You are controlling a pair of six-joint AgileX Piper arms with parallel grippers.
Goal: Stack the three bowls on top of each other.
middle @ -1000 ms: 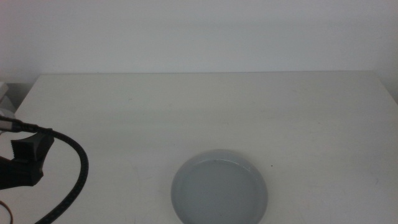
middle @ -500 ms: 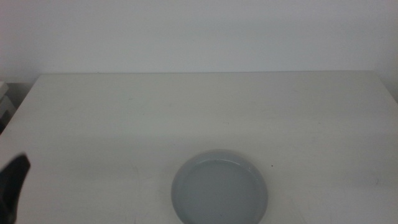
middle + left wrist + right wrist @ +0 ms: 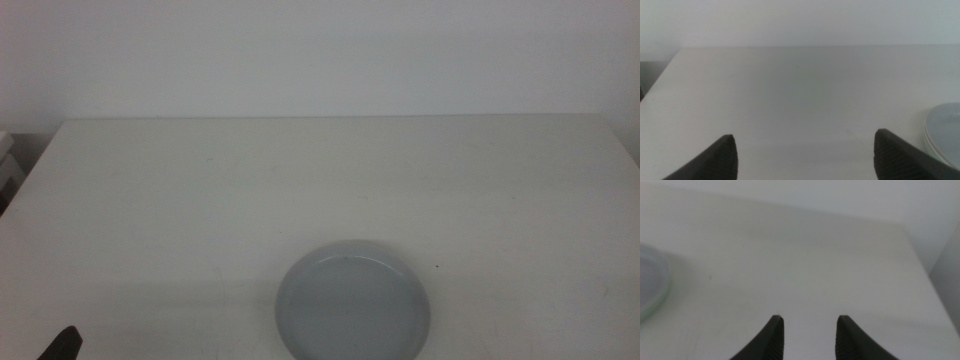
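Broad, pale counter (image 3: 200, 180): flat, matte, faintly speckled, running back to a plain wall.

At its near edge, about centre: the bowls (image 3: 352, 305). Seen from above as one round, shallow, plate-like shape, pale grey-blue, smooth plastic with a soft sheen and a low upright rim. In the left wrist view, layered rims at the edge (image 3: 945, 132), so probably more than one nested there. In the right wrist view, a greenish tinge along the rim (image 3: 650, 282), perhaps the mint one underneath. No loose bowl anywhere else in view. Judged stacked, or nearly so, though the count of layers cannot be told. Kept close to the near edge, likely so that both arms reach it.

Left claw (image 3: 805, 155): spread wide, holding nothing, dark ribbed pads facing across bare counter. Only a dark tip of it (image 3: 60, 347) in the middle view, at the near left corner, well apart from the bowls. Looks parked out of the way.

Right claw (image 3: 807, 337): narrowly parted, holding nothing, low over the counter, to the right of the bowls and apart from them. Out of the middle view altogether.
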